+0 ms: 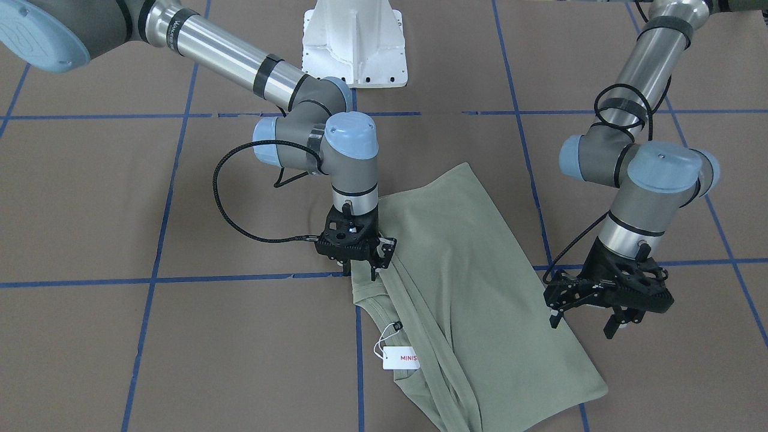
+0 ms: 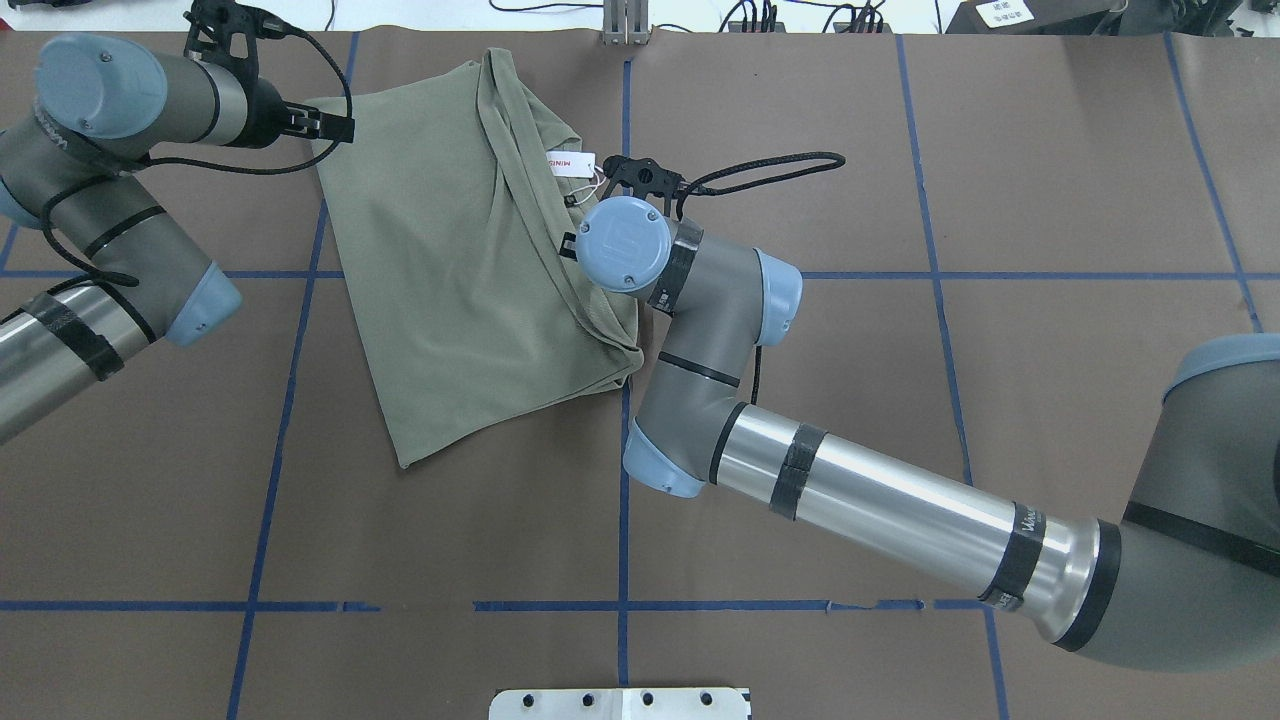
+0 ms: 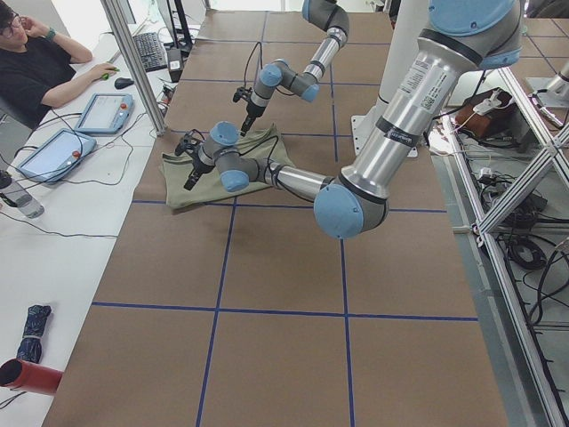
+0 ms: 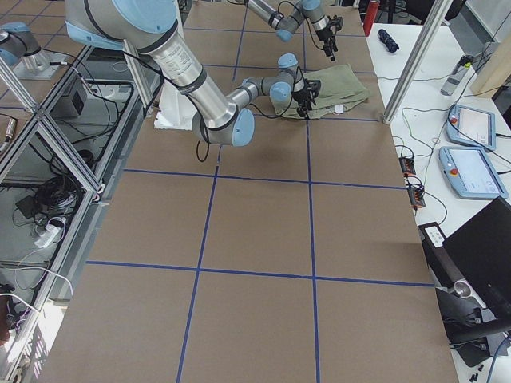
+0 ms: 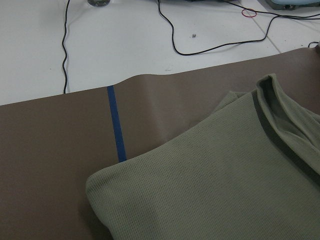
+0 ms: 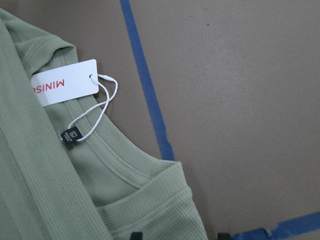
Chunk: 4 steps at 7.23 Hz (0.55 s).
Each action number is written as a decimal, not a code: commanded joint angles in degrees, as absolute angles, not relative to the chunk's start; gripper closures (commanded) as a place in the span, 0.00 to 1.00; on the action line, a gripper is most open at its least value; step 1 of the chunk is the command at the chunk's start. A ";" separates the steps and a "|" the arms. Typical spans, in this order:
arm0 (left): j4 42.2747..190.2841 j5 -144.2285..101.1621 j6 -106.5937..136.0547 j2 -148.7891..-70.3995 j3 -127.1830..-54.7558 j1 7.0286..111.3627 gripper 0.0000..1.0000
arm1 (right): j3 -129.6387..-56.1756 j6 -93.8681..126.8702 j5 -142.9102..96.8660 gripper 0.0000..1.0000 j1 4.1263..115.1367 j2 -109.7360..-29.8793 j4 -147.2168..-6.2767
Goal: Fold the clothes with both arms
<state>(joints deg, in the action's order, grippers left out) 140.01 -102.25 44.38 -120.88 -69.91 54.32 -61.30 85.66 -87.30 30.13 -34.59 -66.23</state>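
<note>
Shirt: You see the green shirt (image 5: 225,190) up close. It lies flat and doubled over near the far edge of the table (image 1: 120,210), by the middle blue tape line (image 6: 145,80). Its white tag (image 6: 62,82) pokes out at the collar.
Right gripper: The right gripper (image 1: 361,273) sits low on the collar side of the shirt. Its jaws are apart, with a fold of cloth between them.
Left gripper: The left gripper (image 1: 583,324) hangs spread wide and empty, just beside the shirt's other side.
Watch out one: The right gripper may pinch the tag string or only the top layer.
Watch out two: The left gripper may close on nothing, because it is off the cloth.
Watch out three: If only one side lifts, I think the fold will go crooked.
</note>
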 commanded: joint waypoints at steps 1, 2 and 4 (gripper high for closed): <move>140.01 -102.22 44.30 -120.50 -69.87 54.32 0.00 | -61.26 84.64 -87.28 0.46 29.97 -34.63 -66.36; 140.10 -102.22 44.38 -120.50 -69.96 54.32 0.00 | -61.26 84.46 -87.28 0.52 29.97 -34.63 -66.44; 140.10 -102.22 44.30 -120.50 -69.96 54.23 0.00 | -61.26 83.58 -87.28 0.94 29.97 -34.63 -66.53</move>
